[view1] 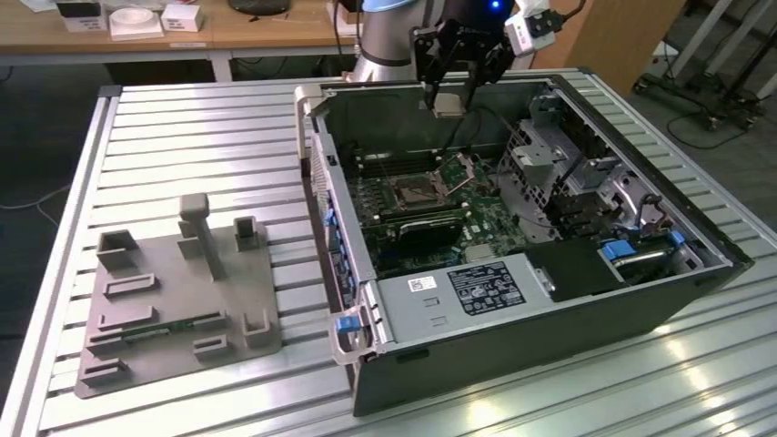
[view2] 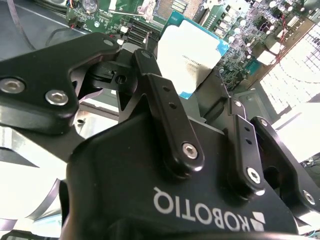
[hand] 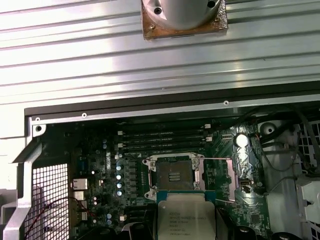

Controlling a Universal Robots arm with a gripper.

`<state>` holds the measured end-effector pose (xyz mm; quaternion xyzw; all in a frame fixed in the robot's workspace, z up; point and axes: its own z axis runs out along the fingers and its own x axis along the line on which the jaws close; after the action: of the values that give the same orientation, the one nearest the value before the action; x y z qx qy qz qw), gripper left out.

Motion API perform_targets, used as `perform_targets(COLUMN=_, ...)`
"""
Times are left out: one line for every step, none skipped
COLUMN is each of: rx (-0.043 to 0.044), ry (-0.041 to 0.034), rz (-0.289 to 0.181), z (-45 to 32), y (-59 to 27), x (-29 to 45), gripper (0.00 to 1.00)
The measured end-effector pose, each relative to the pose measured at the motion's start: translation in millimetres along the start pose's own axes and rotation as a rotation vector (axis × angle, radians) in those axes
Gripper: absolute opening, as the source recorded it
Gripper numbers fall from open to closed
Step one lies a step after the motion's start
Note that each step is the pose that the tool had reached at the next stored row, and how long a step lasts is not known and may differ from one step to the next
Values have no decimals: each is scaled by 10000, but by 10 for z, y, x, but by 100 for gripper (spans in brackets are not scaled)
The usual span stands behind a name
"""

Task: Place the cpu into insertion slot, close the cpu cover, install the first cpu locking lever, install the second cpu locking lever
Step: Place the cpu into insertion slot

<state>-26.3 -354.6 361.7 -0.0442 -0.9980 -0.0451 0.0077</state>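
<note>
While the gripper [view1: 449, 96] hangs at twelve o'clock over the open computer case [view1: 510, 360], we see it clamped on the cpu [view1: 449, 106], with the empty insertion slot [view1: 413, 193] toward six o'clock of it.

The cpu [hand: 186, 222] is pale silver edged teal, the circuit board [view1: 486, 218] green, the case [view1: 510, 364] black.

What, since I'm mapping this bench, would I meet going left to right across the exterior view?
Grey moulded plastic fixture block → square silver-rimmed insertion slot on the green board → silvery perforated metal drive cage → rightmost blue plastic tab.
</note>
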Motion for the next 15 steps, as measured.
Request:
perform_targets(rx=0, ry=0, rz=2, z=0, y=0, x=0, gripper=54)
perform_targets(rx=0, ry=0, rz=2, z=0, y=0, x=0, gripper=54)
perform_targets(rx=0, ry=0, rz=3, z=0, y=0, x=0, gripper=54)
perform_targets(rx=0, ry=0, rz=4, z=0, y=0, x=0, gripper=54)
perform_targets(rx=1, ry=-1, rz=10, z=0, y=0, x=0, gripper=54)
perform_targets(rx=2, ry=-4, rz=41, z=0, y=0, x=0, gripper=54)
perform_targets(rx=3, ry=-8, rz=84, z=0, y=0, x=0, gripper=54)
perform_targets(rx=2, ry=-12, rz=132, z=0, y=0, x=0, gripper=54)
perform_targets(rx=2, ry=-16, rz=179, z=0, y=0, x=0, gripper=54)
perform_targets(rx=2, ry=-20, rz=222, z=0, y=0, x=0, gripper=54)
perform_targets(rx=1, ry=-24, rz=264, z=1, y=0, x=0, gripper=54)
perform_targets(rx=2, ry=-28, rz=305, z=1, y=0, x=0, gripper=54)
perform_targets(rx=2, ry=-32, rz=346, z=1, y=0, x=0, gripper=54)
perform_targets(rx=2, ry=-35, rz=383, z=1, y=0, x=0, gripper=54)
perform_targets(rx=2, ry=-38, rz=419, z=1, y=0, x=0, gripper=54)
